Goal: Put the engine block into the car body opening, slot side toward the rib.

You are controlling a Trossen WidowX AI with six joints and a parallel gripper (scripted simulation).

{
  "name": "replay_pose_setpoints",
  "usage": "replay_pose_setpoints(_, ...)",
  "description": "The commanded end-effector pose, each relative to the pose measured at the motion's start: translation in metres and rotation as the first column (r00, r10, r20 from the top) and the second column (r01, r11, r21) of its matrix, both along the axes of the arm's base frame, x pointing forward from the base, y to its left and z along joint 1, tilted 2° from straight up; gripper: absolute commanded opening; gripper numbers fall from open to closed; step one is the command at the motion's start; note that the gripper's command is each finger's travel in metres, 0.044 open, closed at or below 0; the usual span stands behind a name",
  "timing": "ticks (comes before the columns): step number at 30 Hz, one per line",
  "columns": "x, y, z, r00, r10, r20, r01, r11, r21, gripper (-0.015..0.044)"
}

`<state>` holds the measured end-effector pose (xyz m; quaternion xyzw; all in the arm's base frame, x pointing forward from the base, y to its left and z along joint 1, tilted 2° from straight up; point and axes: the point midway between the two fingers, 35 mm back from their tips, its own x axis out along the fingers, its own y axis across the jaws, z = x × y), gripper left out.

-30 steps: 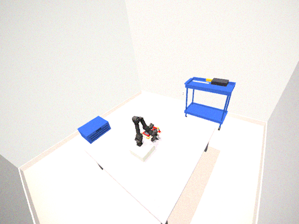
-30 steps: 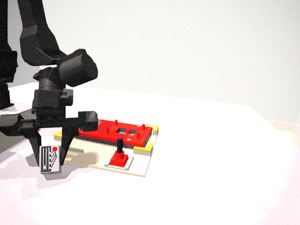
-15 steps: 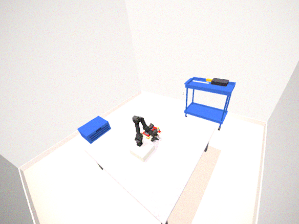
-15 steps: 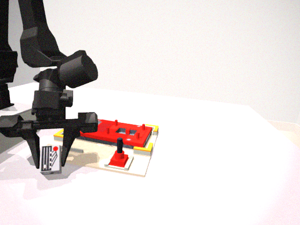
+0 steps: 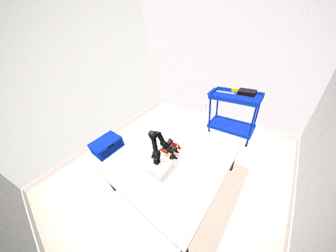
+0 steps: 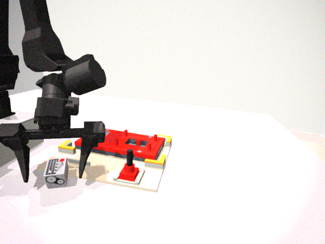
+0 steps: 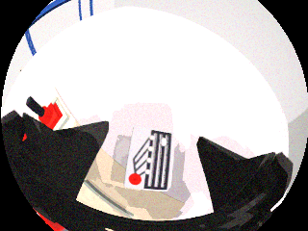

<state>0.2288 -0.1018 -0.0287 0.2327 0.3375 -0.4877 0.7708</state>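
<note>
My gripper (image 5: 175,154) (image 6: 53,179) (image 7: 153,132) is open wide, with its fingertips low on either side of the engine block. The grey engine block (image 6: 56,173) (image 7: 151,159) stands between the fingers with visible space on both sides, beside or at the near edge of the base board. Its striped face with a red dot is up, and two round pulleys show on its side in the exterior view. Whether it sits level is unclear; its slot is not visible. The red car body (image 6: 126,149) lies behind, with the rib (image 6: 138,142) visible inside its opening (image 6: 130,142).
The tan base board (image 6: 102,175) (image 7: 98,190) carries the car body and yellow-topped corner brackets (image 6: 155,162). A red block with a black upright post (image 6: 129,172) (image 7: 50,115) stands at its right front. A low grey strip (image 6: 79,161) lies behind the engine block. A blue cart (image 5: 231,126) stands beyond the table.
</note>
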Motion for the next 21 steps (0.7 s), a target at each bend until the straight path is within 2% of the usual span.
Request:
replay_pose_setpoints(1,-0.001,0.008,0.011,1.0,-0.003,0.007,0.003,1.0,0.008,0.044)
replay_pose_setpoints(9,-0.01,0.026,0.032,1.0,-0.003,0.006,0.003,1.0,0.011,0.044)
replay_pose_setpoints(21,-0.011,0.025,0.028,1.0,0.003,-0.003,-0.003,1.0,0.012,0.044)
